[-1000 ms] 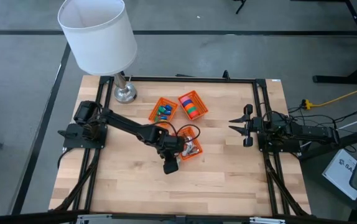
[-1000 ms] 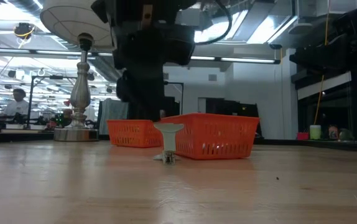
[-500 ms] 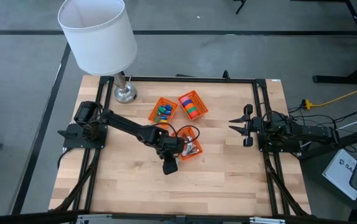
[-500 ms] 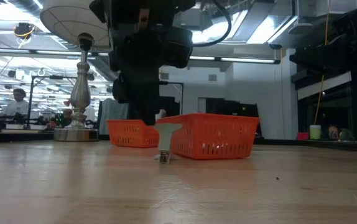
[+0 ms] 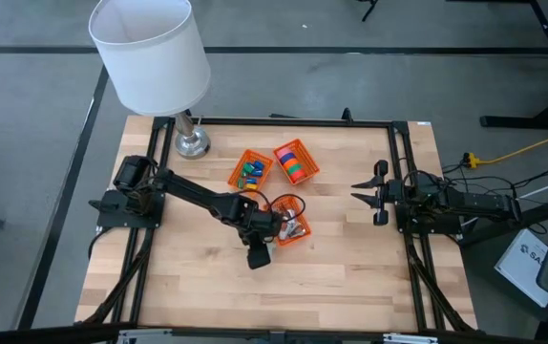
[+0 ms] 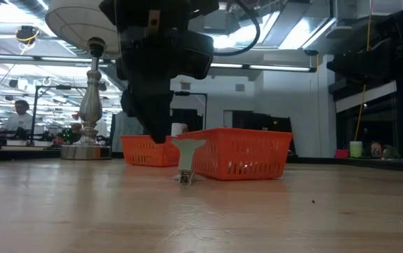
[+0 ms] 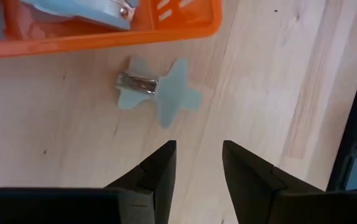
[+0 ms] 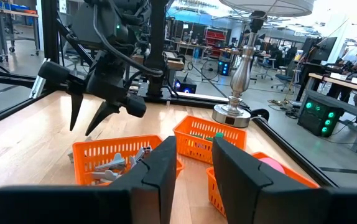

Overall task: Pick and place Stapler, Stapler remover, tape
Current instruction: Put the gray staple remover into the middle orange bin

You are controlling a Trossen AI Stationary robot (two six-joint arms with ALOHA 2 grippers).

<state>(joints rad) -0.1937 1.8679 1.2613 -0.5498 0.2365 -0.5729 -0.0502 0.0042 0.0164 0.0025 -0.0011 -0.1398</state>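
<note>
The left gripper hangs with its dark wedge fingers parted and empty, just above the pale blue, winged plastic stapler remover with its metal clip, lying on the wood table beside the orange mesh basket.

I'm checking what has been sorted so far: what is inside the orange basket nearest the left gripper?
The basket holds pale blue and metal pieces, seemingly staple removers. The left arm hides part of it. One staple remover lies outside on the table, under the open left gripper.
</note>
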